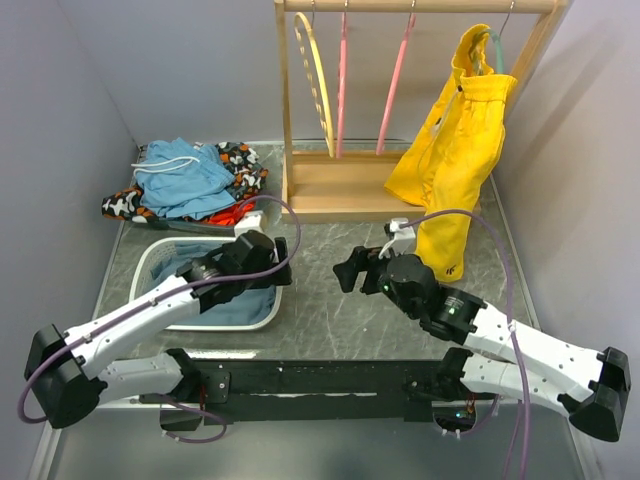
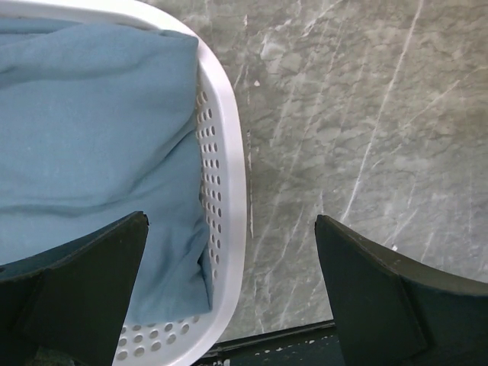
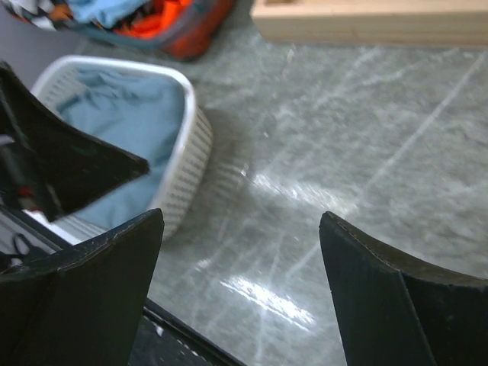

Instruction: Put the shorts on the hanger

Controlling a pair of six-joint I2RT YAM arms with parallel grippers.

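While left hand (image 2: 230,221) and right hand (image 3: 241,217) gape empty, the shorts (image 1: 455,150) hide most of the hanger (image 1: 494,48).

Hanger (image 1: 494,45): mostly covered by shorts (image 1: 455,150), only a teal arc showing. Logo (image 1: 452,270): too small to read. Basket (image 2: 229,175): partly hidden by the left arm.

A: State of left hand (image 2: 231,225)?
B: Jaws are seen wide apart, nothing is held. The left arm (image 1: 130,320) is extended forward, low, angled inward.
A: And right hand (image 3: 242,217)?
B: Jaws wide too, nothing gripped. The right arm (image 1: 520,345) is extended forward-left, low.
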